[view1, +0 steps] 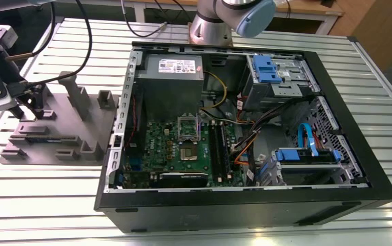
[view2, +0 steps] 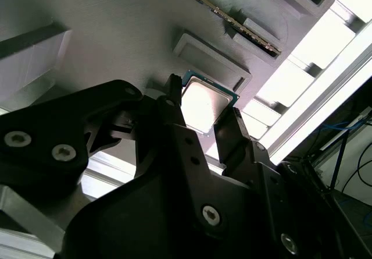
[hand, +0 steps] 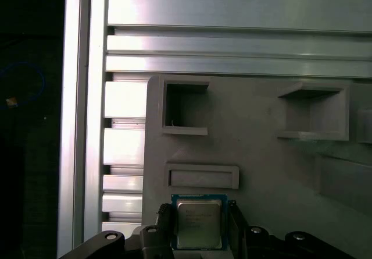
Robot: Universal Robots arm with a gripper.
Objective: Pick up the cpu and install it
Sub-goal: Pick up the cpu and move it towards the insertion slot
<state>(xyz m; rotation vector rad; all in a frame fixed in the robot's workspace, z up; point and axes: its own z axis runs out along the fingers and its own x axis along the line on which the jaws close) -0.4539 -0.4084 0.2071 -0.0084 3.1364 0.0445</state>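
Note:
The cpu (hand: 199, 223) is a small square chip with a silvery top and a green rim, lying against the grey block (hand: 261, 171). In both wrist views my gripper's two black fingers (hand: 166, 217) press on its opposite edges. The second wrist view shows the cpu (view2: 204, 100) bright between the fingertips, with my gripper (view2: 203, 109) shut on it. In the exterior view my gripper (view1: 30, 114) stands over the far-left part of the grey block (view1: 69, 130), at the exterior view's left. The green board's socket (view1: 187, 134) lies open inside the computer case.
The open black computer case (view1: 250, 205) fills the middle and the exterior view's right, with cables, blue drive brackets (view1: 308, 156) and a power supply (view1: 171, 69). Upright posts (view1: 73, 92) rise from the grey block. A memory stick (view2: 232, 20) lies in a slot of the block. The slatted metal table (view1: 38, 184) surrounds everything.

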